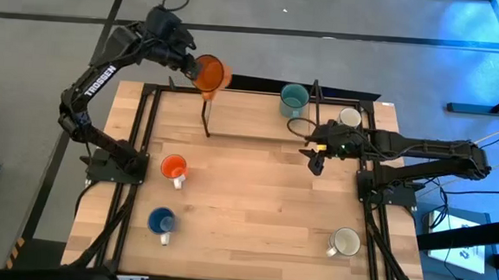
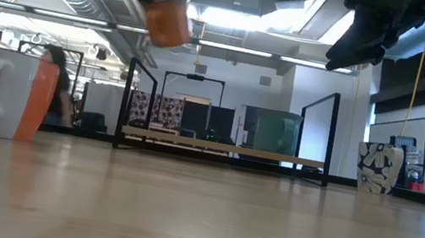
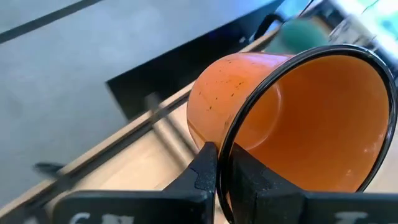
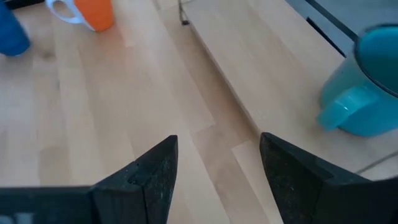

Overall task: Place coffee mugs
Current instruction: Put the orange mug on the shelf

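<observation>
Mugs are being set on the black wire rack (image 1: pixel 260 115) along the table's far edge, and the big orange mug (image 1: pixel 210 72) is in hand now, held high over the rack's left end with the left gripper (image 3: pixel 217 171) pinching its rim. Next, I'd guess, it must be lowered onto the rack and released. The right gripper (image 4: pixel 214 165) hangs spread near the teal mug (image 4: pixel 367 84), while the smaller orange mug (image 1: pixel 174 168), blue mug (image 1: pixel 161 221) and white mug (image 1: pixel 345 242) wait on the table.
</observation>
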Controlling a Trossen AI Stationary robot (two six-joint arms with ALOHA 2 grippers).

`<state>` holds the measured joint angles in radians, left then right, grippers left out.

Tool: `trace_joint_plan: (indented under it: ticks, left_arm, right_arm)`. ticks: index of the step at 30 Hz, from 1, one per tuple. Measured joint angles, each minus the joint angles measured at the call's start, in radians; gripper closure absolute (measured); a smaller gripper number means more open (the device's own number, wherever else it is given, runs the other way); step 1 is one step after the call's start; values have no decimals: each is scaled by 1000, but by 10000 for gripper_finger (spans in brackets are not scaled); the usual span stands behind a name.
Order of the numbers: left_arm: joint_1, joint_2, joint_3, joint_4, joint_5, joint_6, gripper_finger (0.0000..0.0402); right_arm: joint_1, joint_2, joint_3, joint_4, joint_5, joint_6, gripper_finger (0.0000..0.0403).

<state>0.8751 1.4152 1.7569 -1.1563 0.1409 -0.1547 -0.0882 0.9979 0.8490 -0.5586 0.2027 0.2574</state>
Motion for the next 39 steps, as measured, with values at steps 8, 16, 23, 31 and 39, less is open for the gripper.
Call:
trace_joint_plan:
  ticks: [8, 16, 23, 31, 39]
  left_arm:
    - [-181, 60, 15, 89, -74, -237, 389]
    - [-277, 187, 77, 87, -101, -346, 389]
    - [-291, 322, 170, 90, -127, -375, 389]
    - [-283, 462, 208, 103, -108, -394, 389]
    - [-255, 559, 208, 113, -79, -394, 389]
  right_arm:
    - [-127, -9, 0, -39, -65, -93, 189]
    - [-209, -9, 0, -61, -83, -135, 189]
    - [-235, -8, 0, -114, -81, -149, 189]
    - [-234, -8, 0, -123, -82, -153, 189]
    - [-233, -8, 0, -124, -82, -161, 189]
